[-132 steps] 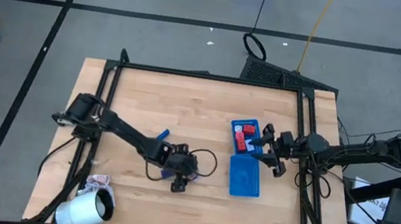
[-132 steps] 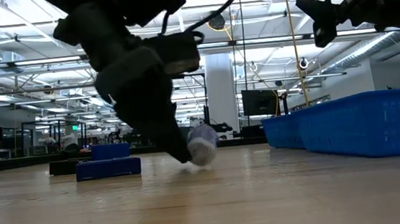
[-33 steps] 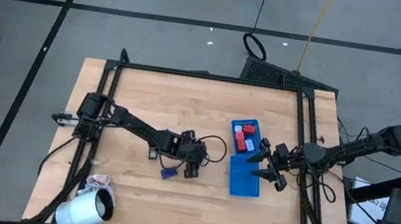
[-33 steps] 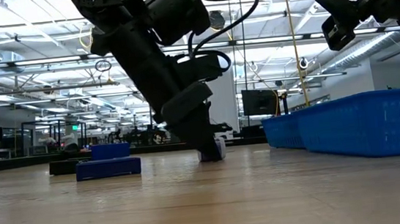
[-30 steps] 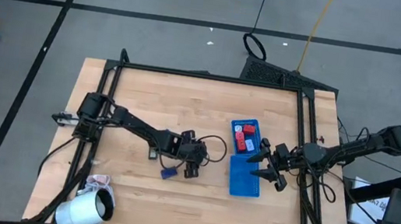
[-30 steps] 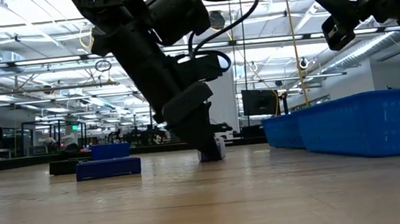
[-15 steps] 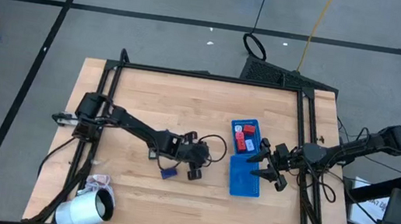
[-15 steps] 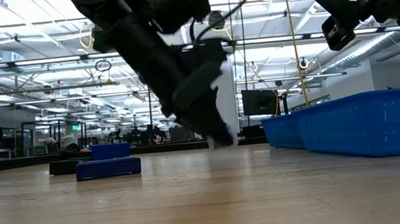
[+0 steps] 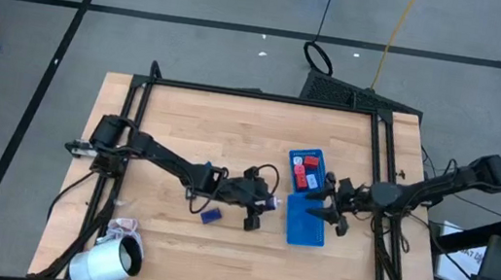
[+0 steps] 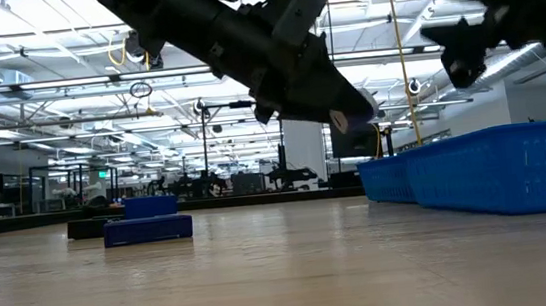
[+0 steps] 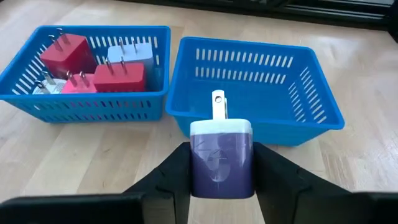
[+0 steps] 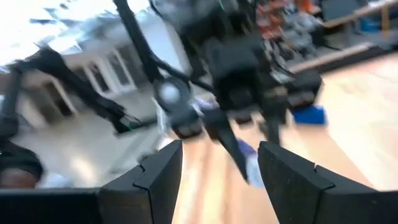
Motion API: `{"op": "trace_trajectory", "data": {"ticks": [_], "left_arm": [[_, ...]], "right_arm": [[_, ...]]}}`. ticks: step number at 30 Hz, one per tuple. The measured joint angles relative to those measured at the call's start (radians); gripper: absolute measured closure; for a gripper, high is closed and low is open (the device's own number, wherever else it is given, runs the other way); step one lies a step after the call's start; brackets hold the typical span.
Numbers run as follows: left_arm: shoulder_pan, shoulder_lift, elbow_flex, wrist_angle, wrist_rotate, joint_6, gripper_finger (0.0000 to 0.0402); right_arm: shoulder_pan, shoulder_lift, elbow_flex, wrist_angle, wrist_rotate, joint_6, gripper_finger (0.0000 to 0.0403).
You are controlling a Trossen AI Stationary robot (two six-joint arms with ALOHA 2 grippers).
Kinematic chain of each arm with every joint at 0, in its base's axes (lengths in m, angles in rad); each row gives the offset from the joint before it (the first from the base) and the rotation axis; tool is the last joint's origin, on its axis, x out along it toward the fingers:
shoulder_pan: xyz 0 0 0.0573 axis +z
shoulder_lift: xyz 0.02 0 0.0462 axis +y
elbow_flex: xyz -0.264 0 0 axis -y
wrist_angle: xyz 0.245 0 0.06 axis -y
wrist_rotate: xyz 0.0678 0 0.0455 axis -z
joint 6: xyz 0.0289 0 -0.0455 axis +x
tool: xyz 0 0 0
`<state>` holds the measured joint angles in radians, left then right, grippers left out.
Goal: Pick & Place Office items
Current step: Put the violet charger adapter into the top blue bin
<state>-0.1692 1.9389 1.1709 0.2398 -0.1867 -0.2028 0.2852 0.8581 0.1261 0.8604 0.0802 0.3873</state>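
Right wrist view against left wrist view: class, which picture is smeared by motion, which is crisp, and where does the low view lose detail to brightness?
Right wrist view: heavily smeared, everything streaked. Left wrist view: crisp, the purple plug in the left claw and the blue baskets sharply outlined. Low view: bright ceiling lights wash out the top, leaving the arms as dark silhouettes.

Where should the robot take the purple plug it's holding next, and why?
Probably forward over the empty blue basket. The left hand is shut on the purple plug, which hangs short of that basket's near wall.
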Motion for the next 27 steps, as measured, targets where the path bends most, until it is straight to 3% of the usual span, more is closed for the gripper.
{"op": "trace_trajectory", "data": {"ticks": [6, 18, 27], "left_arm": [[-0.004, -0.008, 0.000, -0.004, 0.005, -0.005, 0.0267], [-0.011, -0.008, 0.000, -0.005, 0.003, 0.007, 0.0267], [-0.030, -0.008, 0.000, -0.002, -0.006, 0.017, 0.0267]], "right_arm": [[0.044, 0.152, 0.028, -0.014, 0.191, -0.074, 0.0204], [0.043, 0.440, 0.194, -0.021, 0.179, -0.099, 0.0202], [0.009, 0.550, 0.247, 0.008, 0.126, -0.093, 0.0147]]}}
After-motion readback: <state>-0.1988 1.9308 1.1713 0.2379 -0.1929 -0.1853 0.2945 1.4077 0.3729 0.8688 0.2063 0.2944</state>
